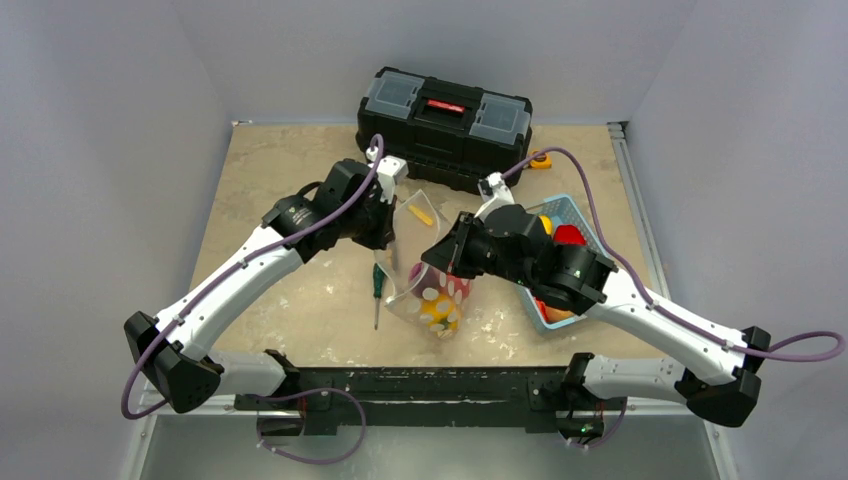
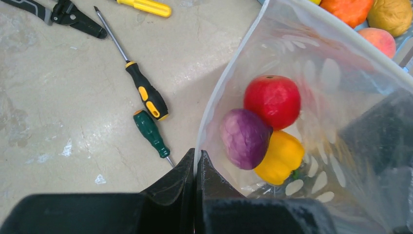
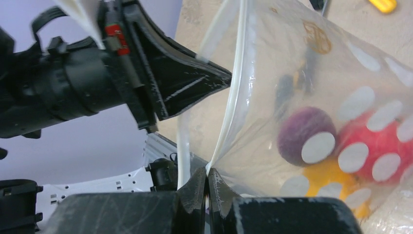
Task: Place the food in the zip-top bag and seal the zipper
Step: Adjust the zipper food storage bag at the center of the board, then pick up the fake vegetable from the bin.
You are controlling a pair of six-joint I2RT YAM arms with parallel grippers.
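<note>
My left hand (image 2: 196, 163) is clamped on the bag (image 2: 316, 92), with its fingers pressed together over the rim partway along one lip of the mouth. From there the bag spreads ahead and to the right of that hand. Inside it, just ahead of my fingertips, lie a red fruit (image 2: 272, 100), a purple one (image 2: 245, 138) touching it, and a yellow pepper (image 2: 281, 157) against both.

My right hand (image 3: 207, 178) is also pinched shut on the bag, its tips closed on the zipper (image 3: 232, 87). The strip runs straight up and away from them. A second lip of the mouth stands apart from it on the left and leads to my left hand's fingers, which sit ahead and to the left of the right hand.

On the table, ahead and to the left of my left hand, two screwdrivers lie side by side, one black and yellow (image 2: 146, 95) and one green (image 2: 151, 132).

More food sits beyond the bag, far ahead and to the right of my left hand: an orange piece (image 2: 351, 9), a tan one (image 2: 392, 14) and a peach (image 2: 380, 41). These are in the basket (image 1: 583, 210), which lies under my right forearm, behind that hand.
</note>
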